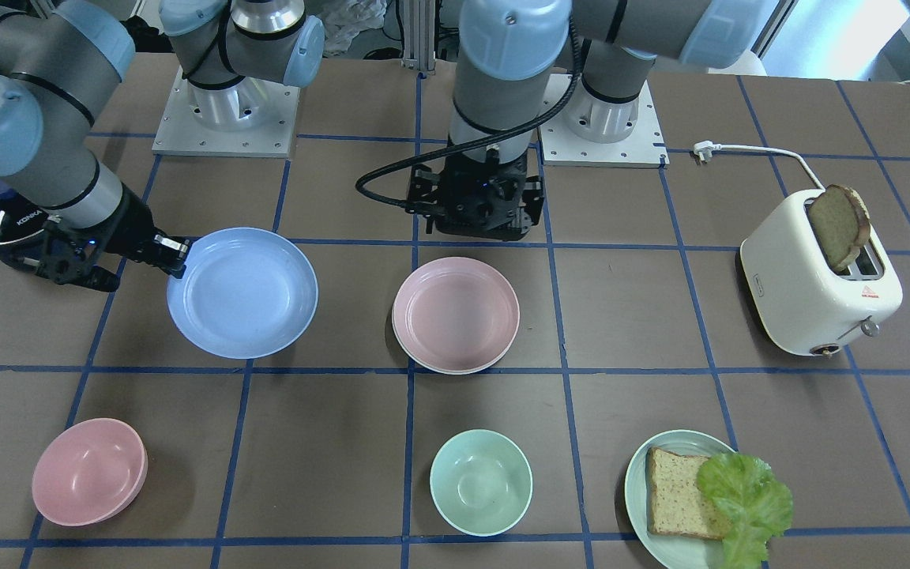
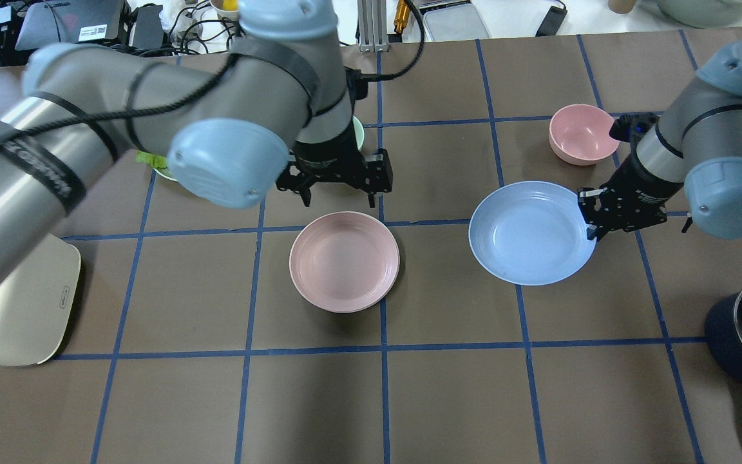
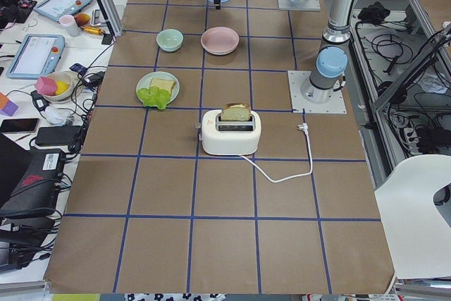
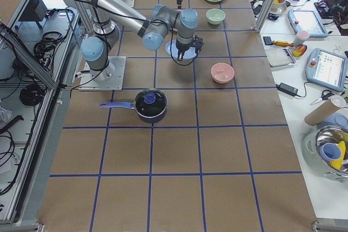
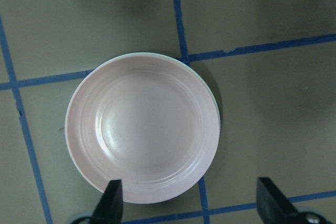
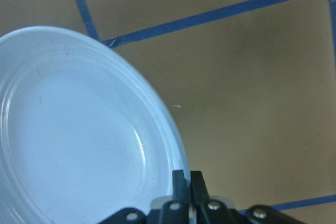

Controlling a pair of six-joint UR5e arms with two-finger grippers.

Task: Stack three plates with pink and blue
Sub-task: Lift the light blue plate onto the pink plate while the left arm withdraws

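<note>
1. The right gripper point(image 1: 176, 253) is clamped on the rim of the blue plate point(image 1: 242, 292), toward the table's right end.
2. The left gripper point(image 5: 190, 196) is spread open above the pink plate point(image 1: 455, 316), which sits on the cream-white plate point(image 1: 433, 367) midway between the long edges.

Bright, even light from above. Soft, broad shadow on counter point(image 2: 319, 399) just robot-side of pink plate point(image 2: 344, 261). Thin glare streak on blue plate point(image 6: 79, 129). Left hand point(image 5: 191, 205) fingertips soft-edged in wrist view.

Pictured under even indoor light: a brown-papered bench point(image 3: 211, 259) gridded with blue tape point(image 3: 225, 217), flanked on one long side by a white side table point(image 3: 15, 89) strewn with tablets point(image 3: 32, 56), a white chair point(image 3: 419, 213) at one corner.
</note>
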